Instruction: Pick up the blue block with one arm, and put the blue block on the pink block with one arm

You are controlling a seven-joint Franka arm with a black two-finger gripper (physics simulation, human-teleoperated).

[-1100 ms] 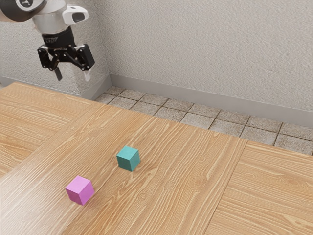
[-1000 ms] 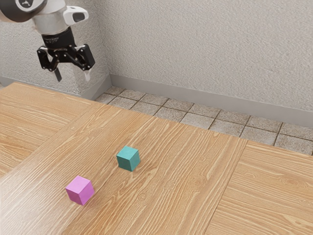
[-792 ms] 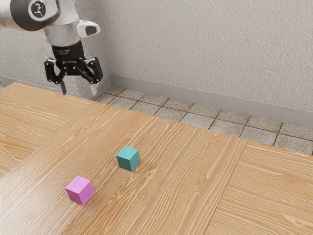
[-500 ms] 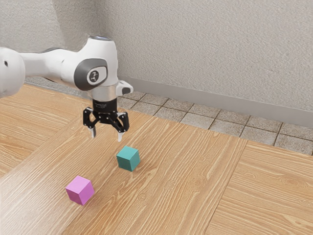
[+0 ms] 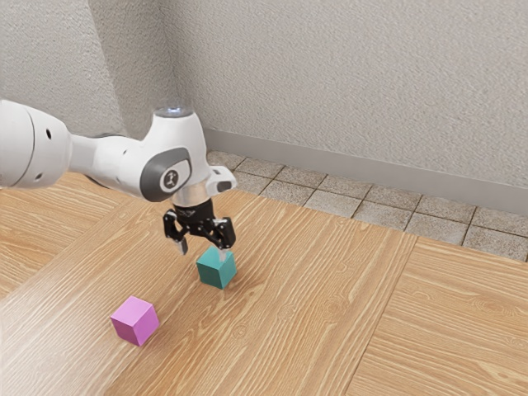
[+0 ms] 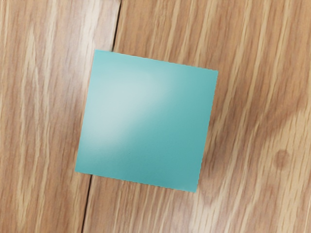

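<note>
On the wooden table (image 5: pixel 330 313) the white arm (image 5: pixel 99 161) reaches in and its black gripper (image 5: pixel 204 247) hangs just above the teal-blue block (image 5: pixel 216 269), fingers spread wide and gripping nothing, the pink block (image 5: pixel 134 320) sitting apart toward the exterior view's left of that teal-blue block.

Light wood-grain table (image 5: pixel 330 322); grey tiled floor (image 5: pixel 373 206) behind; grey baseboard (image 5: pixel 371 172); rough grey plaster wall (image 5: pixel 371 74).

The tabletop (image 5: pixel 330 280) was seen to be grained, matt wood. The blue block (image 6: pixel 146 126) was rendered smooth with a soft sheen, the pink block (image 5: pixel 134 320) smooth and matt. The wall (image 5: pixel 346 74) was shown rough, the arm (image 5: pixel 91 161) glossy.
</note>
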